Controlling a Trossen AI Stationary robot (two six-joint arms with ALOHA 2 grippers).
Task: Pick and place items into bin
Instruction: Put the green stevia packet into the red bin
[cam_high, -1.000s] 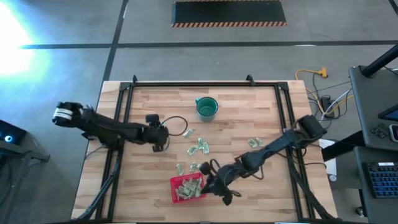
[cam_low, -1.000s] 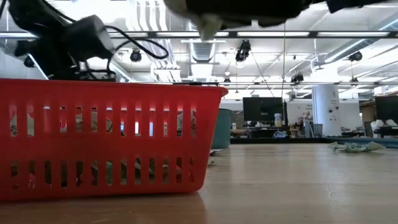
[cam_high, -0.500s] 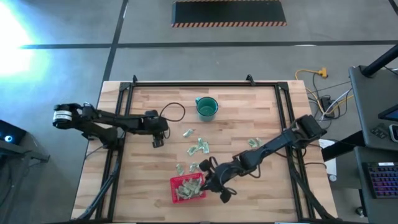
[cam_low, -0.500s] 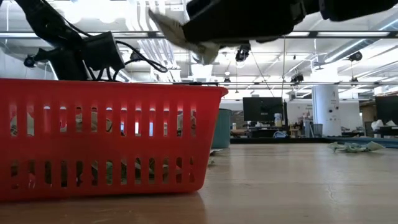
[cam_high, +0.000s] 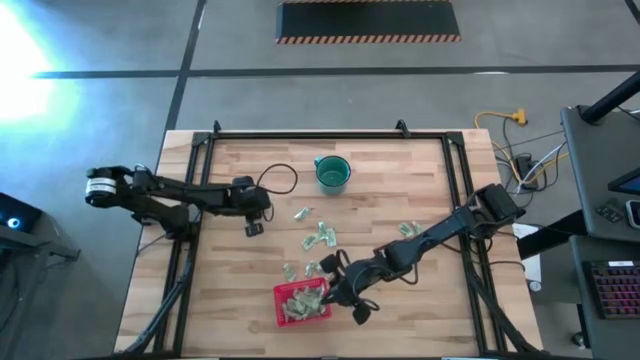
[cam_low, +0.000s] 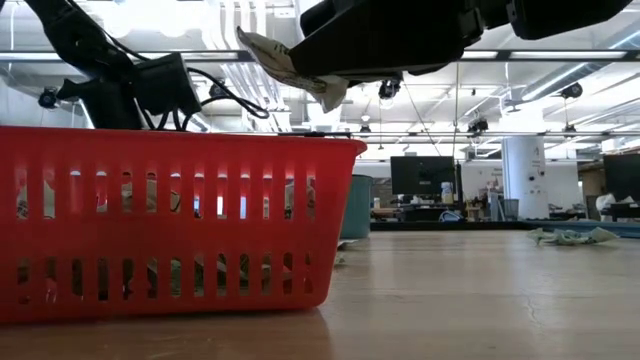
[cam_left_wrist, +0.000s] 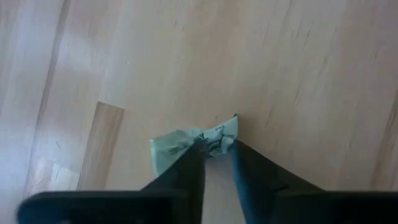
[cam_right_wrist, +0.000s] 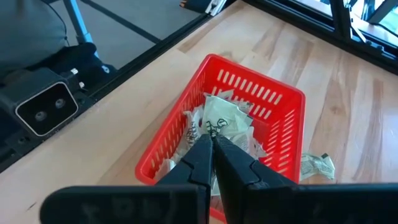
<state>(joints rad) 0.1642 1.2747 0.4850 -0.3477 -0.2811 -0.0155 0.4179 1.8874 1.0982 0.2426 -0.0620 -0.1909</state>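
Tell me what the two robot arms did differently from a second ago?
The left gripper turned a little in place at the table's left side and closed on a small pale green wrapped packet there. The right gripper, shut on another pale packet, edged over the red plastic slotted basket. The basket, the round teal cup and the loose packets on the wooden table stayed put.

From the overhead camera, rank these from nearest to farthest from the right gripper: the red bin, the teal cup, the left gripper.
Measured from the right gripper:
1. Red bin, right beside it at the table's near edge.
2. Left gripper, toward the left side.
3. Teal cup, at the far edge.
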